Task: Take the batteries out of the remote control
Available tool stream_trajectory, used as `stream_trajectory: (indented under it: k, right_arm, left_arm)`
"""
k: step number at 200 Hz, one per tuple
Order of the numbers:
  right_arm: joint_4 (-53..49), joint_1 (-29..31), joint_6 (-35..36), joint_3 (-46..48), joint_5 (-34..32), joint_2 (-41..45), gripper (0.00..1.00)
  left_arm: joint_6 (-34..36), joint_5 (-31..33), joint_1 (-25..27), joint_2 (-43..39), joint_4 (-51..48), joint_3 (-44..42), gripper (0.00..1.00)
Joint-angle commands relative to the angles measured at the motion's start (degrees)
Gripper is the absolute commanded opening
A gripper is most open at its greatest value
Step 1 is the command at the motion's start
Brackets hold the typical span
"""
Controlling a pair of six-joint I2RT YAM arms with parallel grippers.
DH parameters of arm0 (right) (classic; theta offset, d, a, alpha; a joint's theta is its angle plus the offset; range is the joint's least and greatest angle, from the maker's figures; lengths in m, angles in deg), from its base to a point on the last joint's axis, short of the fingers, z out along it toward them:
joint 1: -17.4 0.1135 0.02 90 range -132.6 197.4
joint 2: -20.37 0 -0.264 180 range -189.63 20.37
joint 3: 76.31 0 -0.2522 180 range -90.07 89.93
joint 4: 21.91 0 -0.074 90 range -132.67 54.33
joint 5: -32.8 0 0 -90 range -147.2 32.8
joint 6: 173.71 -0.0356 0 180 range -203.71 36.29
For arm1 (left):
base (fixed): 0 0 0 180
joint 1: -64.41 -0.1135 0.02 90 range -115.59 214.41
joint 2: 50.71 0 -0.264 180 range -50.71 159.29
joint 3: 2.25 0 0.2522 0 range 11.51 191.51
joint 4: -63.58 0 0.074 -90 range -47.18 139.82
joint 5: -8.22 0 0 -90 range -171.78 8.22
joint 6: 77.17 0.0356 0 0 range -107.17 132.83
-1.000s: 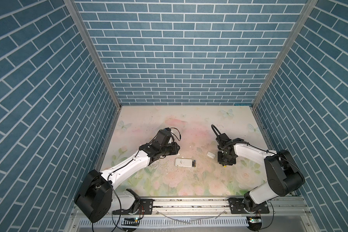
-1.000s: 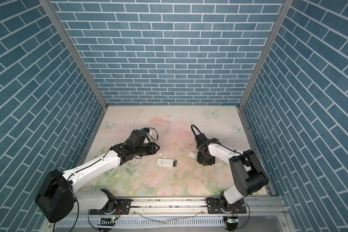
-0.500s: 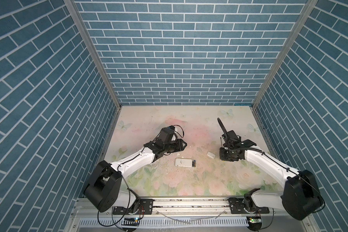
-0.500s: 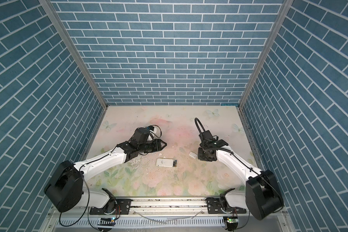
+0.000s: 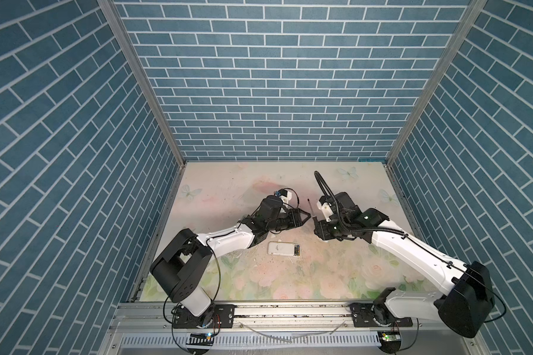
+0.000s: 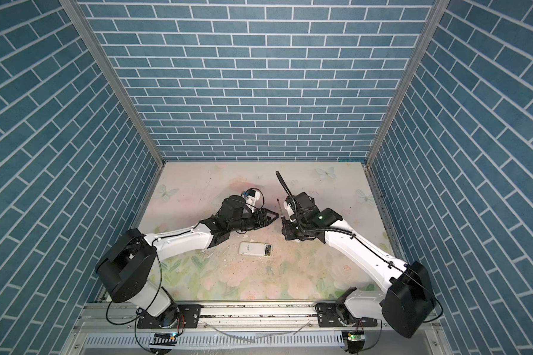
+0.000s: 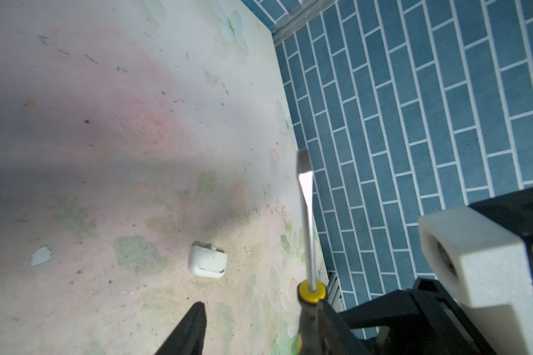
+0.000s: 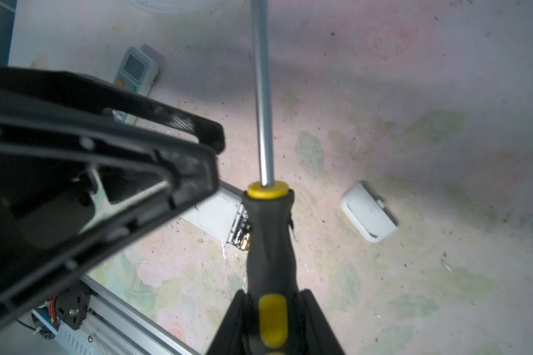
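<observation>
The white remote control [image 5: 282,248] [image 6: 253,248] lies flat near the table's middle, its end compartment uncovered. The batteries [image 8: 241,230] [image 5: 296,249] sit in that compartment. My right gripper [image 8: 271,307] [image 5: 318,228] is shut on the black-and-yellow handle of a screwdriver [image 8: 270,233] [image 7: 308,233], whose shaft [image 5: 310,208] points toward the back wall. My left gripper [image 5: 306,217] [image 7: 259,309] is open just left of the handle. One of its fingers [image 7: 190,329] is well clear of the handle and the other lies close beside it. Both grippers hover behind the remote.
A small white cover plate [image 7: 208,262] [image 8: 369,212] lies on the table near the right gripper. A second remote [image 8: 136,72] with a display and an orange button lies beyond the left gripper. The metal rail [image 5: 290,310] runs along the front edge.
Both grippers have swung toward each other and now meet behind the remote. The left gripper's jaws have spread wider.
</observation>
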Motion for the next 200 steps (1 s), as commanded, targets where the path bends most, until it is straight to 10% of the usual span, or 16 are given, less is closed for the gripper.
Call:
stream_trajectory:
  k: [1,104,162,200]
  right_arm:
    - [1.3,1.01,2.2,-3.17,1.59,-1.07,0.11]
    - [5.21,1.22,1.53,-4.39,4.31,-2.91,0.1]
    - [6.0,1.21,1.25,-3.96,4.02,-2.43,0.12]
    - [8.33,1.22,-0.46,-1.58,1.49,0.76,0.37]
  left_arm:
    - [-1.19,-0.05,0.17,0.92,3.64,1.23,0.57]
    - [-2.63,-0.33,1.51,2.97,6.8,1.14,0.39]
    - [-3.41,0.1,1.51,4.14,7.64,1.64,0.06]
    - [-6.16,0.85,0.57,4.69,10.43,1.54,0.0]
